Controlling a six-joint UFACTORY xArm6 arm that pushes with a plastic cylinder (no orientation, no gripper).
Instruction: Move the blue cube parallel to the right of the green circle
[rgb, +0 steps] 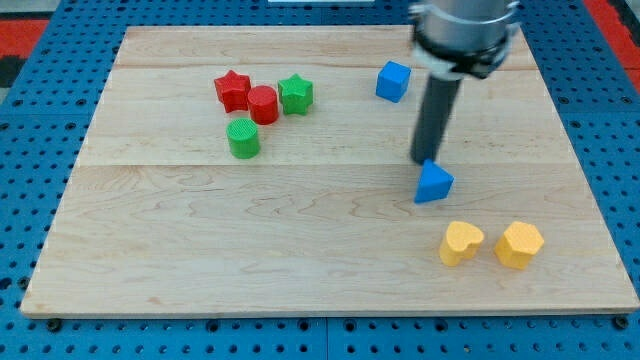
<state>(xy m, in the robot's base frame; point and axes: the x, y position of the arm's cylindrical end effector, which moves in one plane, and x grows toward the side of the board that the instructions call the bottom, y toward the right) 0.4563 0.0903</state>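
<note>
The blue cube (393, 81) sits near the view's top, right of centre. The green circle (243, 138) lies left of centre, below a cluster of blocks. My tip (424, 161) is at the view's right of centre, well below the blue cube and just above a blue triangle (433, 183), touching or nearly touching its top edge. The rod rises from there to the arm at the view's top.
A red star (232, 90), a red circle (262, 104) and a green star (295, 94) cluster just above the green circle. A yellow heart (460, 242) and a yellow hexagon (519, 244) lie at the lower right. The wooden board (150, 250) rests on a blue pegboard.
</note>
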